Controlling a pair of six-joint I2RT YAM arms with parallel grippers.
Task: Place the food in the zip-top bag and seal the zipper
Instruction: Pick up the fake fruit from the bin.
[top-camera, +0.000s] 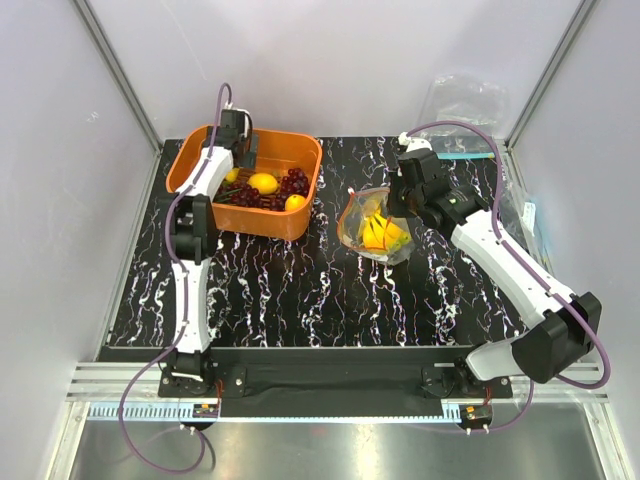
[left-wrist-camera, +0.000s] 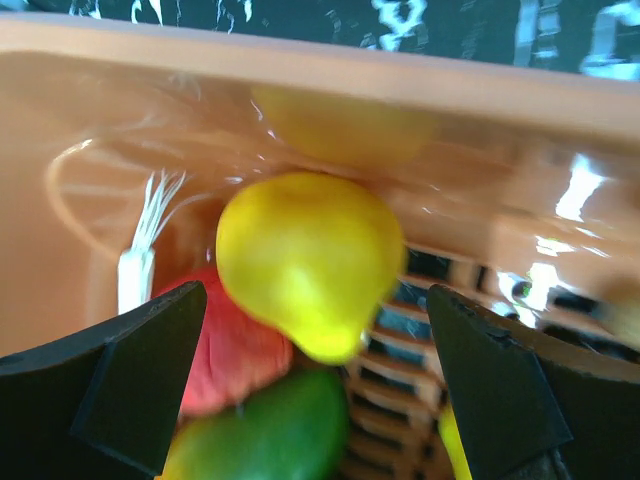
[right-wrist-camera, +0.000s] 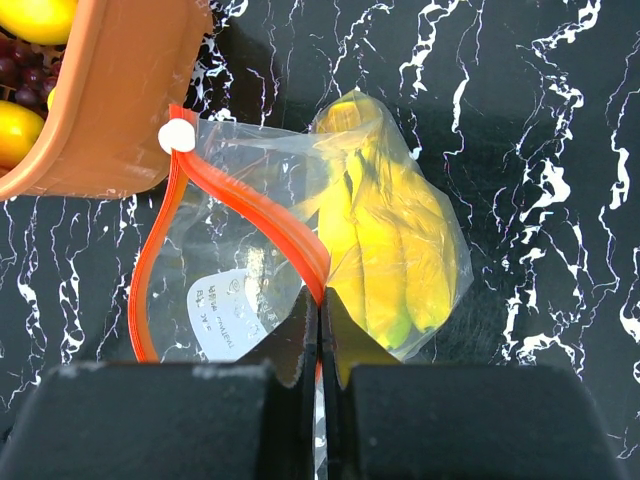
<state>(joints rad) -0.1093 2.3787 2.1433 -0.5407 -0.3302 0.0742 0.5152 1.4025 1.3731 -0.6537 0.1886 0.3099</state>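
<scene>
The left arm (top-camera: 192, 290) stands tall from its base, then bends forward and down into the basket (top-camera: 270, 222) at the back left of the table (top-camera: 300, 300). Its gripper (left-wrist-camera: 315, 310) is spread wide, one finger on each side of a lemon (left-wrist-camera: 305, 260) that lies against the basket's inner wall. I can't tell whether either finger touches it. A red fruit (left-wrist-camera: 225, 350) and a green one (left-wrist-camera: 270, 430) lie just under it. Grapes (top-camera: 290, 185) sit toward the basket's right end.

The right arm (top-camera: 500, 250) stretches in a long diagonal from the near right corner to the middle of the table. Its gripper (right-wrist-camera: 318, 310) is pressed together, pinching the zipper (right-wrist-camera: 250, 205) on the far right side of the mouth. The bag (right-wrist-camera: 430, 290) lies just right of the basket's corner. Its mouth gapes in a red-orange loop, and the white slider (right-wrist-camera: 176, 136) is almost at the basket's rim. The banana (right-wrist-camera: 385, 240) is inside the bag.

Between the bag and the arm bases the dark marbled tabletop shows in a broad strip. Grey walls close in on both sides. Spare bags (top-camera: 465, 110) lie at the back right, behind the right wrist.
</scene>
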